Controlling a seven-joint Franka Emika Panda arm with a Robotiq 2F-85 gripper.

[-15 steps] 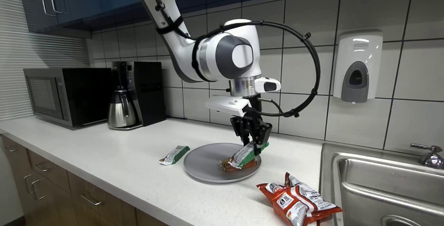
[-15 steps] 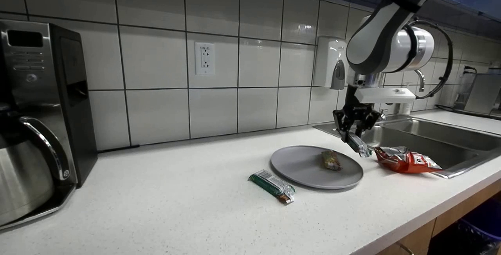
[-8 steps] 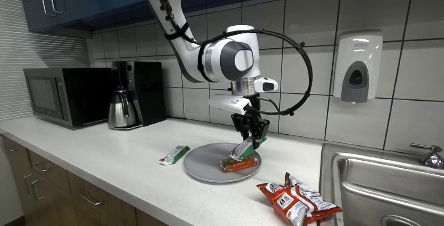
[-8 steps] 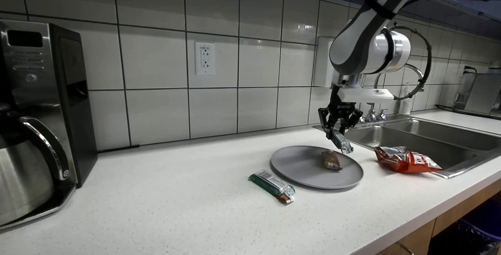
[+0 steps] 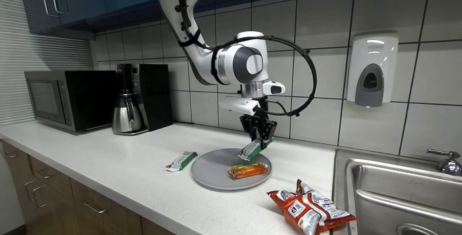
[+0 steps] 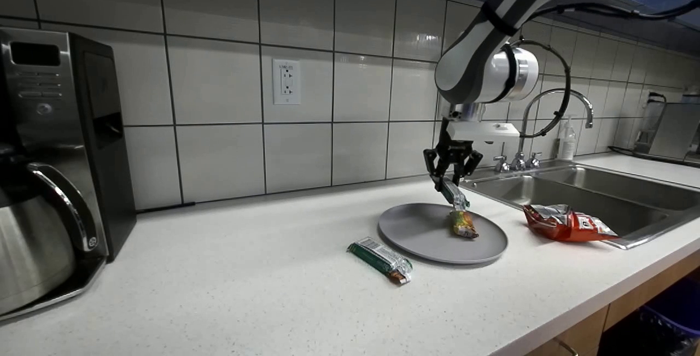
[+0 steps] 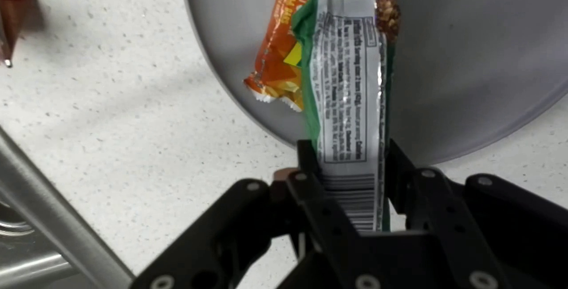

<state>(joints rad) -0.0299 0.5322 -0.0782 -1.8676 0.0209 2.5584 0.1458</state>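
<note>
My gripper [image 7: 348,160] is closed around one end of a green-and-white wrapped granola bar [image 7: 346,80], a finger on each side. The bar tilts, its free end pointing down over the grey plate [image 5: 213,172]. On that plate lies an orange-wrapped granola bar [image 5: 249,170], partly covered by the held bar in the wrist view. In both exterior views the held bar [image 6: 455,194] hangs above the plate's far part, apart from its surface. A second green-and-white bar [image 6: 381,259] rests on the counter beside the plate.
A red chip bag [image 5: 310,209] lies on the counter near the sink [image 5: 408,191]. A coffee maker [image 5: 155,94] and a microwave [image 5: 72,98] stand against the wall. A soap dispenser [image 5: 373,69] hangs on the tiles.
The gripper has carried the green bar toward the wall, leftward in an exterior view. The orange bar, partly hidden behind it before, now shows fully in an exterior view.
</note>
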